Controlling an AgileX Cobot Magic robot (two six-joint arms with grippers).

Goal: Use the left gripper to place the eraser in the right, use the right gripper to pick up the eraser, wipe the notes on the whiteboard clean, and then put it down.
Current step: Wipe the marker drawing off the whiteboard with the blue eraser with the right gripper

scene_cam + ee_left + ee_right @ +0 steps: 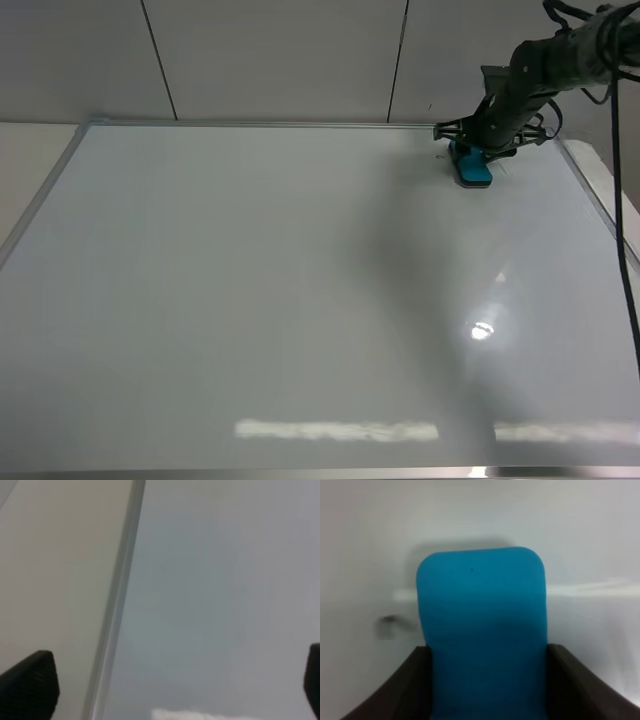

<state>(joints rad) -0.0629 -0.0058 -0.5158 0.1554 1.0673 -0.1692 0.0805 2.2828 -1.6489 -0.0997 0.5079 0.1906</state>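
The left gripper (170,687) hung with its fingers (30,685) spread wide over the whiteboard (250,300) frame (117,610). Far right, near the back corner, the right gripper (476,150) pinched the eraser (470,168) against the board (a faint dark smudge (387,625) lay just beside it).

A pale grey wall (280,60) stands at the back, made of flat panels. Two thin dark seams (160,60) run down it, a little slanted, and divide it in three parts. The desk (30,160) is cream-coloured and plain; it shows as a bare strip at the far left. The left wrist view shows the same smooth surface.
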